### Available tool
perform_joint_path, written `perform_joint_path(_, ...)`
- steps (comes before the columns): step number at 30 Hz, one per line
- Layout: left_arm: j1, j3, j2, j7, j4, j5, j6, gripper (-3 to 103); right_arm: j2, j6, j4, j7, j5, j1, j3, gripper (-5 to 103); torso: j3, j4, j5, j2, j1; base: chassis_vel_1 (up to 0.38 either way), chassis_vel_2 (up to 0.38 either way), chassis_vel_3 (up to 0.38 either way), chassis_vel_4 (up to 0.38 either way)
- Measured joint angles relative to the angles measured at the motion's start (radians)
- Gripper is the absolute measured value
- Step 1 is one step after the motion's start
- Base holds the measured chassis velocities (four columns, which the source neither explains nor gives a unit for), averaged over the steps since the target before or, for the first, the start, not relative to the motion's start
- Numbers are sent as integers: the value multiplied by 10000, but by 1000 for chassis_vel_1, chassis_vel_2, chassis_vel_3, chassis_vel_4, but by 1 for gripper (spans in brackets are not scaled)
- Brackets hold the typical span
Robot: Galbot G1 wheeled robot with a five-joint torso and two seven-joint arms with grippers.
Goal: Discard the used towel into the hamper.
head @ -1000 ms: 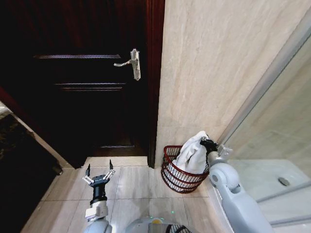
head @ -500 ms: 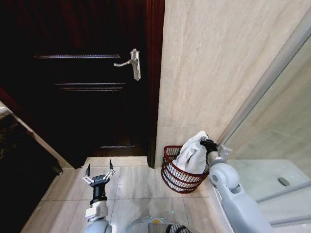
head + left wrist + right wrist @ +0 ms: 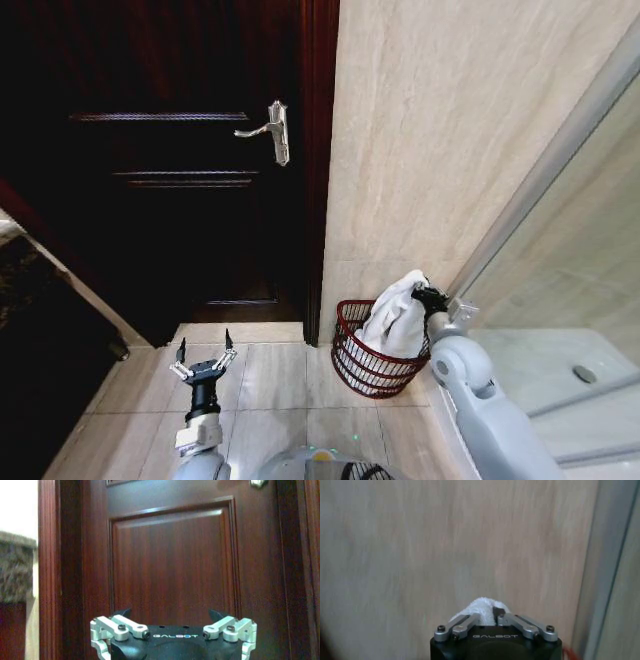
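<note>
The white towel [image 3: 396,315] hangs down into the hamper [image 3: 360,365], a round reddish-brown wire basket standing on the floor against the beige wall. My right gripper [image 3: 424,294] holds the towel's top above the hamper's right rim. In the right wrist view the fingers [image 3: 465,624] are shut on a tuft of the towel [image 3: 481,607] in front of the wall. My left gripper [image 3: 204,352] hangs open low at the left, over the floor tiles, facing the dark door; its black fingertips [image 3: 216,613] stand wide apart with nothing between them.
A dark wooden door [image 3: 170,180] with a silver handle [image 3: 272,130] fills the left. Beige tiled wall [image 3: 440,140] rises behind the hamper. A glass shower screen [image 3: 570,260] and white shower tray [image 3: 560,370] close off the right. Pale floor tiles [image 3: 270,385] lie in front.
</note>
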Motion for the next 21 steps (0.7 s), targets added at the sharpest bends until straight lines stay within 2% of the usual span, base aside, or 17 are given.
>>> perform_joint_path(2,-127,-30,-36,124,-58,-196,49,100,-142,-337,72,-682,-204,-682,254,19,1,-7,-19,0,0,0,0,0,0)
perform_joint_path(3,-127,-30,-36,124,-58,-196,49,100,-142,-337,72,-682,-204,-682,254,19,1,-7,-19,0,0,0,0,0,0)
perform_joint_path(5,-153,-36,-7,205,-83,-247,77,100,-75,-322,287,-713,-367,-952,288,29,0,-5,-5,2,-1,0,0,0,0)
perform_joint_path(7,-198,-27,12,222,-73,-252,95,100,-9,-309,389,-708,-401,-992,299,40,0,-2,-13,1,-1,0,0,0,0)
perform_joint_path(9,-224,-23,7,243,-51,-252,102,100,5,-318,410,-704,-401,-961,300,40,1,-2,-8,1,0,0,0,0,0)
perform_joint_path(11,-263,-18,-1,267,-23,-252,110,100,-3,-473,544,-646,-366,-882,286,51,1,-1,-14,1,0,0,0,0,0)
perform_joint_path(12,-263,-18,-1,267,-23,-252,110,100,-3,-473,544,-646,-366,-882,286,51,1,-1,-14,1,0,0,0,0,0)
perform_joint_path(15,-316,-26,4,268,4,-280,121,100,-54,-1421,1149,-64,125,-926,275,67,1,-1,-11,1,1,0,0,0,0)
perform_joint_path(16,-316,-26,4,268,4,-280,121,100,-54,-1421,1149,-64,125,-926,275,67,1,-1,-11,1,1,0,0,0,0)
perform_joint_path(18,-344,-33,8,268,48,-314,122,100,-94,-2406,1733,509,678,-1050,258,78,1,-2,-13,1,1,0,0,0,0)
perform_joint_path(19,-347,-33,9,268,65,-322,121,100,-124,-2582,1846,674,877,-1079,228,84,1,-3,-12,1,0,0,0,0,0)
perform_joint_path(20,-347,-33,9,268,65,-322,121,100,-124,-2582,1846,674,877,-1079,228,84,1,-3,-12,1,0,0,0,0,0)
perform_joint_path(21,-347,-27,9,269,91,-329,118,100,-245,-2708,1900,992,1211,-1062,126,89,1,-3,-13,1,0,0,0,0,0)
